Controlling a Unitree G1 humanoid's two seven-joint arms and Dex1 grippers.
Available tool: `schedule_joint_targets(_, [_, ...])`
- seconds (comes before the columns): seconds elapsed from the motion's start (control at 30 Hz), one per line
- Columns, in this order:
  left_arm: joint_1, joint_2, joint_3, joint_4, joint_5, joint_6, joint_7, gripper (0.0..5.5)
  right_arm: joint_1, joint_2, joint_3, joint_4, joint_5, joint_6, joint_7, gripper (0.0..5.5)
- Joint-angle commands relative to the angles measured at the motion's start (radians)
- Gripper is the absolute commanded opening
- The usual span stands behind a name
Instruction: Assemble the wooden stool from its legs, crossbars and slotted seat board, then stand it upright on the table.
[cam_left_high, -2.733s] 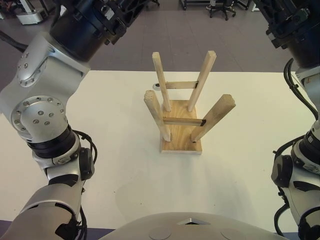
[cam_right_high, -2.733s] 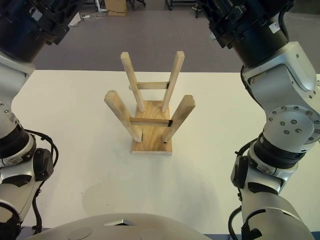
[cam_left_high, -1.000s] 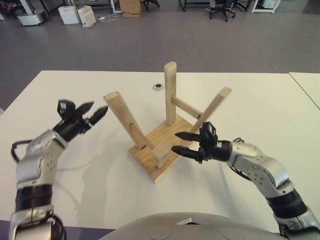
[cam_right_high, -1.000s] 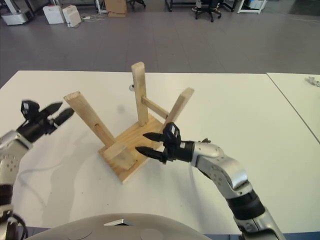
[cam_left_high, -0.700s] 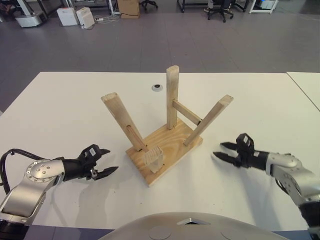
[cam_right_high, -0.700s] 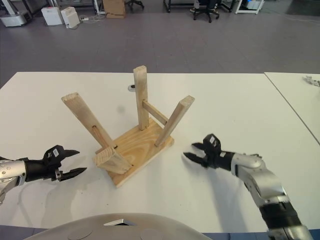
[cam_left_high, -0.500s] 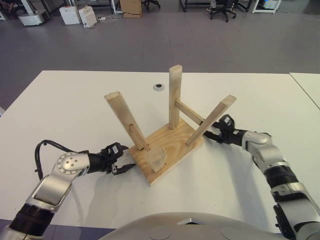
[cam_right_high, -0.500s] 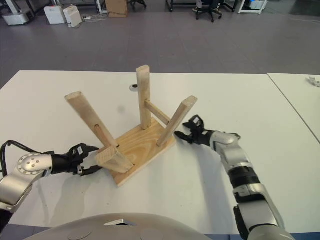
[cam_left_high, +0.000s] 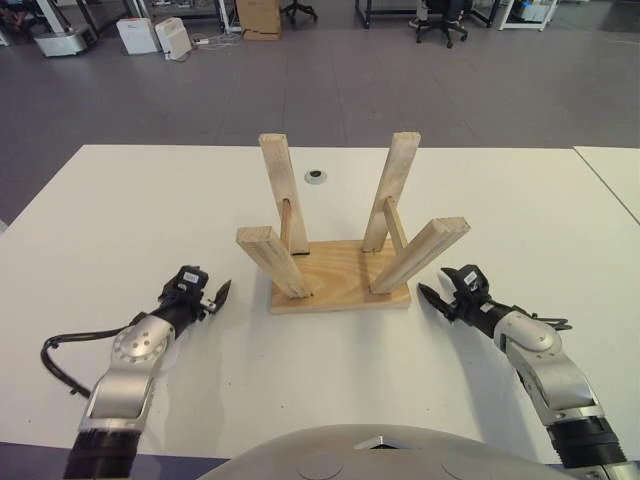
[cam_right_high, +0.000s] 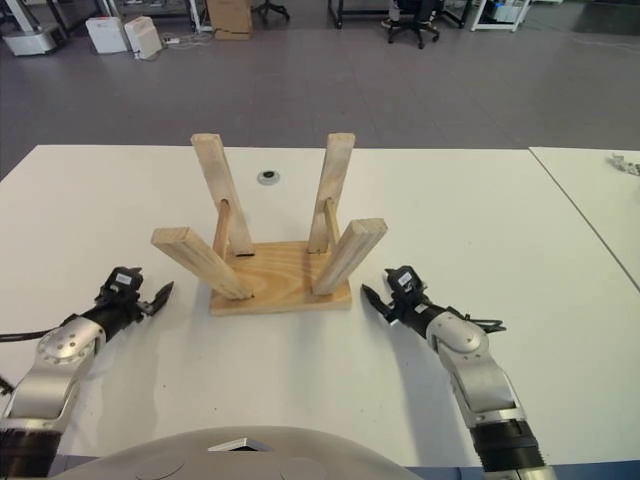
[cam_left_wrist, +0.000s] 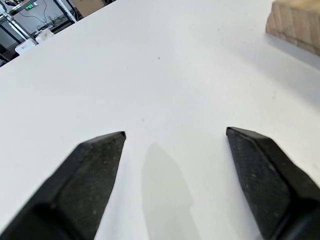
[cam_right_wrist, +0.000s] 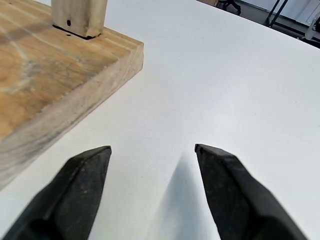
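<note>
The wooden stool rests upside down on the white table, seat board flat on the surface and its legs splayed upward with crossbars between them. My left gripper lies low on the table to the left of the seat board, open, holding nothing. My right gripper sits just off the board's right edge, also open and empty. In the right wrist view the seat board's corner lies close beside the open gripper. The left wrist view has the seat board's corner beyond its open gripper.
A small dark round fitting is set in the table behind the stool. Another white table's edge stands to the far right. Grey floor, chairs and boxes lie beyond the table's far edge.
The stool has turned so its seat board lies square to me. Both grippers have come down from high above and now rest open on the table at either side.
</note>
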Motion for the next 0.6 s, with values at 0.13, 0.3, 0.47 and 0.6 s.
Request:
schedule_joint_targets(0.13, [-0.084, -0.218, -0.341, -0.180, 0.001, 0.216, 0.012, 3.70, -0.023, 0.101, 0.086, -0.226, 0.103, 0.212, 0.019, 3.15])
schedule_joint_targets(0.3, [-0.191, -0.259, -0.225, -0.447, -0.201, 0.471, -0.007, 3.70, -0.146, 0.145, -0.040, -0.510, 0.408, 0.587, -0.016, 3.15])
schedule_joint_targets(0.47, [-0.308, -0.253, -0.008, -0.614, -0.418, 0.660, -0.024, 3.70, -0.296, 0.133, -0.261, -0.653, 0.751, 0.826, -0.110, 3.15])
schedule_joint_targets(0.6, [-0.296, -0.185, 0.119, -0.641, -0.487, 0.734, -0.042, 3.70, -0.310, 0.048, -0.403, -0.658, 0.896, 0.864, -0.133, 3.15])
